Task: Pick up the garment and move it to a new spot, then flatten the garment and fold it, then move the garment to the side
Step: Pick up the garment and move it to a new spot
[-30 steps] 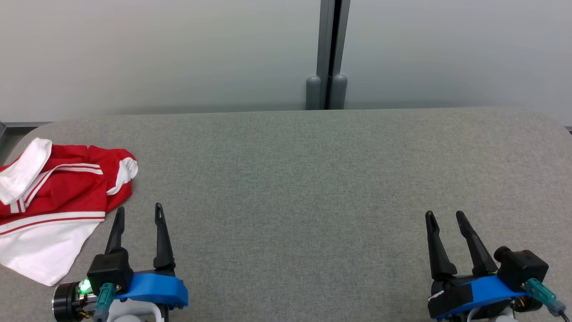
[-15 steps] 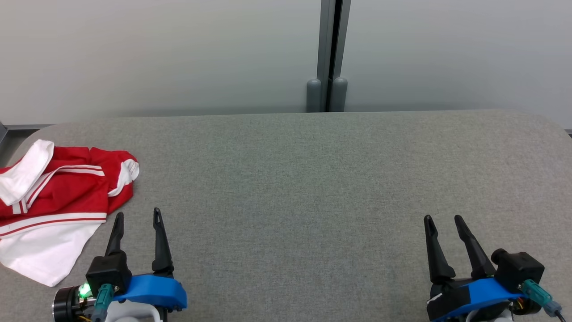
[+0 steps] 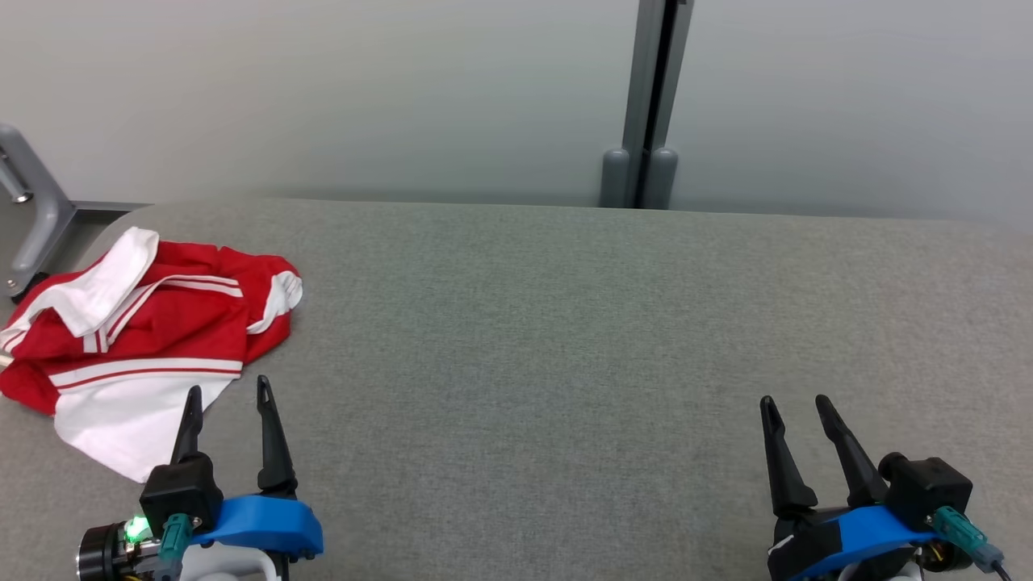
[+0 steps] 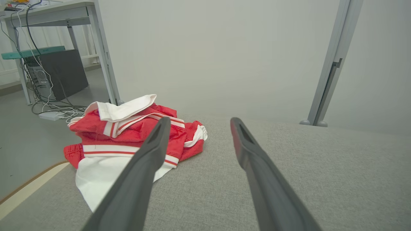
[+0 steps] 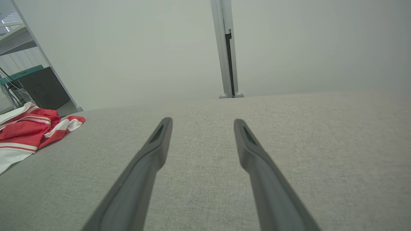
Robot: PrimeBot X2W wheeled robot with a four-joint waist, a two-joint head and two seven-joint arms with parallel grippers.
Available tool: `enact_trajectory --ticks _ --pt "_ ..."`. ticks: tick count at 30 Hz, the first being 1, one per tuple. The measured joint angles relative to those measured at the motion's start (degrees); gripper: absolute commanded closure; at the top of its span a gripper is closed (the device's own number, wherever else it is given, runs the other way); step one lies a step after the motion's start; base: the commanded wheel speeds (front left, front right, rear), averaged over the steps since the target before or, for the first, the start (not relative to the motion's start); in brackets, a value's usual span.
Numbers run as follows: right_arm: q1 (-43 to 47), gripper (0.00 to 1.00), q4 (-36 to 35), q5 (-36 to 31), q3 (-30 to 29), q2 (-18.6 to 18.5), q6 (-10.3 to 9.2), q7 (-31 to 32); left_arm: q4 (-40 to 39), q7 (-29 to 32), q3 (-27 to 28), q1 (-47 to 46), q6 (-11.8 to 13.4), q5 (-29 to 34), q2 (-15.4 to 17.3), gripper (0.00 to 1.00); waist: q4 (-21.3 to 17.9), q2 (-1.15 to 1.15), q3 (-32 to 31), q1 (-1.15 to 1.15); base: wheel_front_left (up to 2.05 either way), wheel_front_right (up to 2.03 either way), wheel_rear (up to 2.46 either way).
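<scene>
The garment (image 3: 145,323) lies crumpled at the left of the frame, on the worktop's (image 3: 565,323) left end, with nothing holding it. The left tool (image 3: 227,386), spread and empty, sits at lower left, just beside its white part. The right tool (image 3: 793,399), also spread and empty, sits at lower right, well apart. The pick-up looks not yet begun. Next, the left tool likely needs to reach onto the cloth and pinch a fold.

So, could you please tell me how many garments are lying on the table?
1: a red and white garment at the left end of the table, by the left gripper. Others beneath would be hidden.
</scene>
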Motion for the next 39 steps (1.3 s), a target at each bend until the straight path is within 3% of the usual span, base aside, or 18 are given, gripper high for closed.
enact_trajectory --ticks 27,39 --pt "0.0 0.00 0.4 -0.4 0.6 0.0 0.01 0.0 -0.8 0.0 4.2 2.1 0.6 0.0 1.4 0.00 16.8 0.00 0.3 0.00 0.00 0.00 0.00" --pt "0.0 0.00 0.7 -0.4 1.3 0.0 0.02 0.0 -2.1 0.0 5.0 3.0 1.3 0.0 1.3 0.00 19.1 0.00 0.7 0.00 0.00 0.00 0.00"
